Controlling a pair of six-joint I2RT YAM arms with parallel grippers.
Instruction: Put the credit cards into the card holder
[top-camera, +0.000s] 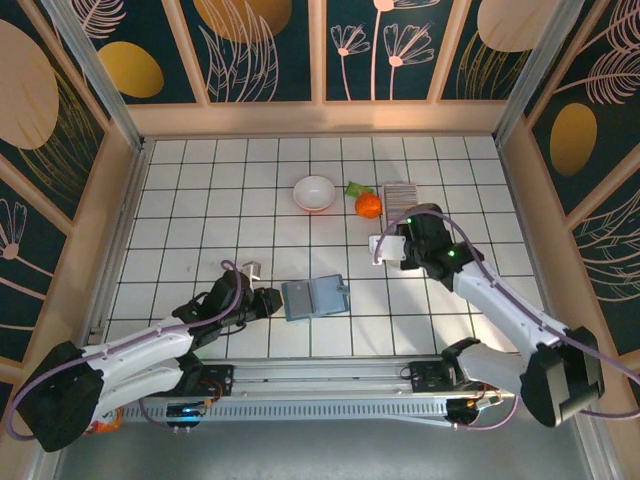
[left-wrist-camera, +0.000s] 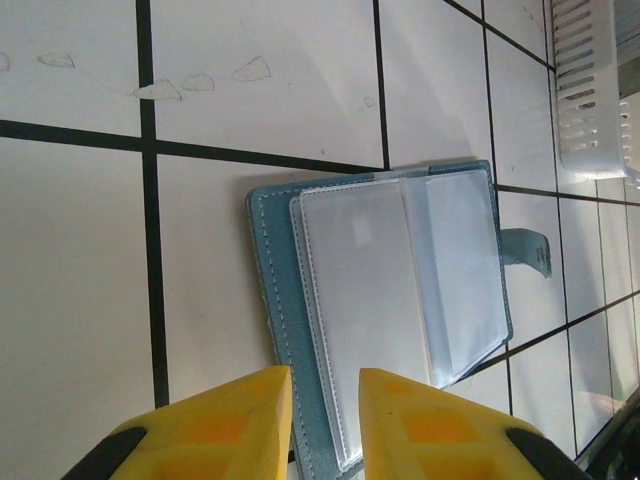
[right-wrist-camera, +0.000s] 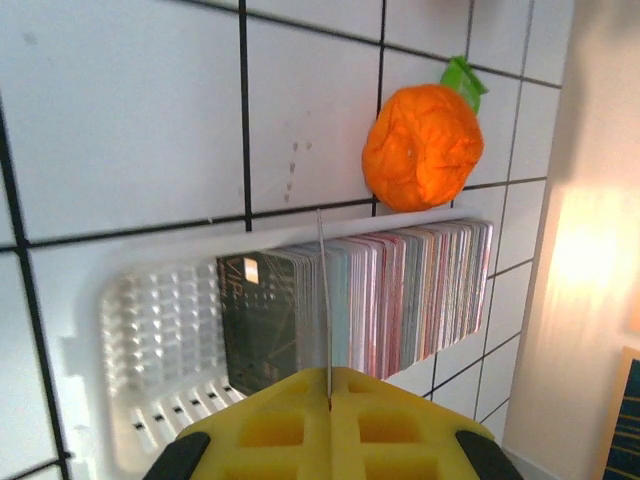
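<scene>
The right gripper (right-wrist-camera: 330, 392) pinches one credit card (right-wrist-camera: 322, 290) upright and edge-on, with the basket (right-wrist-camera: 150, 330) of credit cards (right-wrist-camera: 400, 290) and the orange toy (right-wrist-camera: 422, 145) beyond it. The card holder (top-camera: 314, 297) lies open and flat, its long axis across the table, with bare tiles around it. The left gripper (left-wrist-camera: 325, 405), on a low outstretched arm, straddles the holder's edge with its jaws narrowly apart; whether it grips is unclear.

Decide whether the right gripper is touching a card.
Touching. The right wrist view shows the right gripper shut on a card, its thin edge pinched where the two yellow halves meet.
</scene>
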